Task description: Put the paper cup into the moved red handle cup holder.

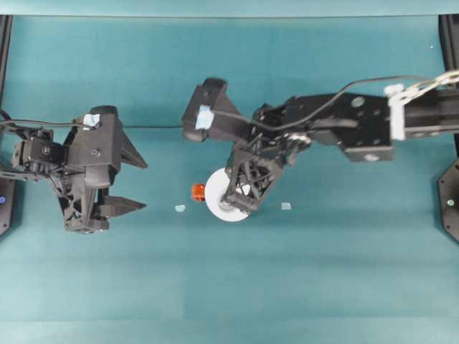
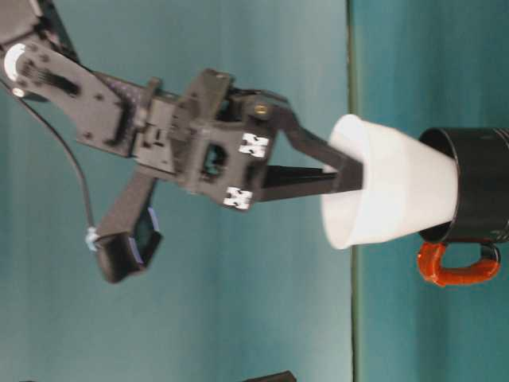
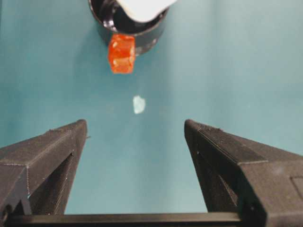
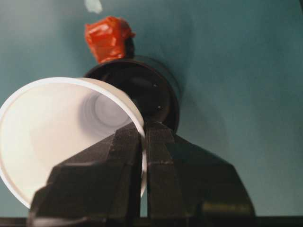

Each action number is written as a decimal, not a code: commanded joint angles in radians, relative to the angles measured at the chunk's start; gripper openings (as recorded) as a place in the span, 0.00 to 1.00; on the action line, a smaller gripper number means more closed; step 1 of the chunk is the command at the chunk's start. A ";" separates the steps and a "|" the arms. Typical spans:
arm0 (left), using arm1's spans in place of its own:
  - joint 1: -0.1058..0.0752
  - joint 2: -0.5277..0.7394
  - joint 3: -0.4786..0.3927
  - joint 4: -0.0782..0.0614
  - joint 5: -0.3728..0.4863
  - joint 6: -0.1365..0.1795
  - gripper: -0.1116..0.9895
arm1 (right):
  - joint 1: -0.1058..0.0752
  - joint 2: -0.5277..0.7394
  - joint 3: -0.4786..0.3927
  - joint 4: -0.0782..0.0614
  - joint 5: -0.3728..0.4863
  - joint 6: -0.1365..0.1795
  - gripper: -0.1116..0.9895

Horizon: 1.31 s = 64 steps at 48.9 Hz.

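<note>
The right gripper (image 2: 346, 171) is clamped on the wall of the paper cup (image 2: 398, 191) at its rim, and the cup's base is partly down inside the red handle cup holder (image 2: 477, 187), axis tilted off the holder's upright. The left gripper (image 1: 133, 185) waits spread and empty, well apart, so the right arm is on it: to my eye it needs to straighten the cup.

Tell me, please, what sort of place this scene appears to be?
Probably a robotics lab bench: two black robot arms work over a plain teal table, the right gripper pinches a paper cup at a red handle cup holder, and small tape marks dot the surface.
</note>
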 commanded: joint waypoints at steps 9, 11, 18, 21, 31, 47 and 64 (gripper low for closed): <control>-0.002 -0.003 -0.023 0.002 -0.009 0.000 0.92 | 0.000 0.015 -0.015 -0.020 -0.005 0.005 0.01; -0.002 -0.003 -0.023 0.002 -0.008 0.000 0.92 | 0.000 0.015 -0.015 -0.020 -0.006 0.005 0.01; -0.002 -0.003 -0.023 0.002 -0.008 0.000 0.92 | -0.002 0.015 -0.017 -0.020 -0.005 0.005 0.01; -0.002 -0.003 -0.023 0.002 -0.008 0.000 0.92 | -0.003 0.015 -0.017 -0.020 -0.006 0.003 0.01; -0.002 -0.003 -0.023 0.002 -0.008 0.002 0.92 | -0.005 0.015 -0.028 -0.009 -0.006 0.005 0.01; -0.002 -0.003 -0.021 0.002 -0.008 0.002 0.92 | -0.002 0.015 -0.046 0.017 0.014 0.005 0.29; -0.002 -0.003 -0.023 0.002 -0.008 0.000 0.92 | 0.005 0.014 -0.046 0.015 0.026 0.005 0.80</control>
